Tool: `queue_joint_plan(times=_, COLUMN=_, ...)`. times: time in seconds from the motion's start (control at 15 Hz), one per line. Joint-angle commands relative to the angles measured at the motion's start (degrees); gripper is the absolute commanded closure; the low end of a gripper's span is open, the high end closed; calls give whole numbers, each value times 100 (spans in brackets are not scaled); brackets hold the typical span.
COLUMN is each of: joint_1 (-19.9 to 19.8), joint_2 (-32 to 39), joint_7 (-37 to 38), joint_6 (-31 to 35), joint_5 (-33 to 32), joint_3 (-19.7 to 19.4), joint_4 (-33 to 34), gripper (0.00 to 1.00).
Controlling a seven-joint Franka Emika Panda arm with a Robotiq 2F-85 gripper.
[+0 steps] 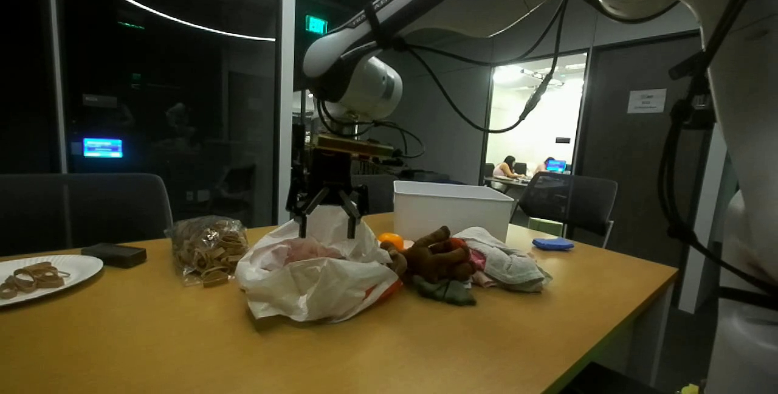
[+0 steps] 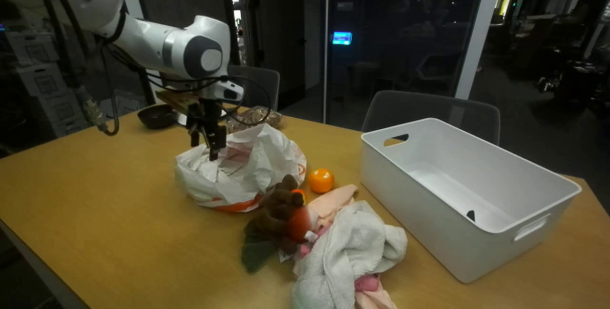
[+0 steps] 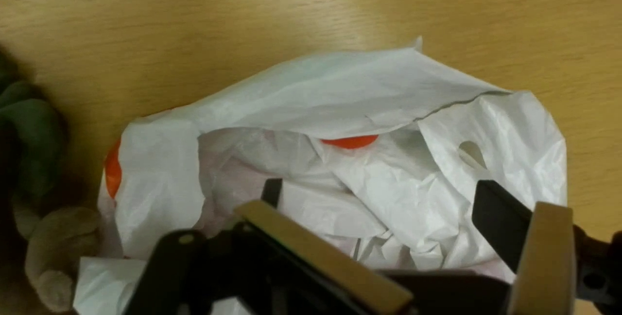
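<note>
My gripper (image 1: pixel 327 230) points down over the mouth of a crumpled white plastic bag (image 1: pixel 316 293). Its jaws stand wide apart with nothing between them but a view of the bag's folds. In the wrist view, the dark fingertips of the gripper (image 3: pixel 381 196) reach across the opening of the bag (image 3: pixel 335 79); whether they touch the plastic I cannot tell. Something pinkish shows inside or through the bag. Beside it lies a brown plush toy (image 2: pixel 274 213) with a green part, next to an orange fruit-like ball (image 2: pixel 321 180). A grey towel (image 2: pixel 348 247) lies over pink cloth.
A tall white bin (image 2: pixel 410 204) stands beyond the towel. On the bag's far side are a see-through packet of brown bands (image 1: pixel 209 251), a black block (image 1: pixel 114 254) and a paper plate (image 1: pixel 79 267) bearing brown rings. A blue item (image 1: pixel 552 244) and a dark bowl (image 2: pixel 156 116) lie farther off.
</note>
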Motion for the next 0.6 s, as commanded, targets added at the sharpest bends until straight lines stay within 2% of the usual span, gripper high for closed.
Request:
queue_joint_plan(times=0.0, joint_1=-20, joint_2=233, joint_7=-547, joint_6=-349, joint_5=267, joint_3=23, joint_4=310, gripper=0)
queue_joint_plan(times=0.13, joint_1=31, joint_2=144, joint_7=-375, joint_6=-212, joint_5=147, joint_3=-41, joint_4=114, gripper=0)
queue_joint_plan(times=0.4, joint_1=37, joint_2=258, joint_7=-434, joint_6=-237, joint_5=193, joint_3=-34, joint_4=182, gripper=0)
queue_joint_plan(times=0.53, joint_1=26, joint_2=361, joint_7=-500, joint_6=167, joint_5=253, joint_3=-35, joint_4=156, gripper=0)
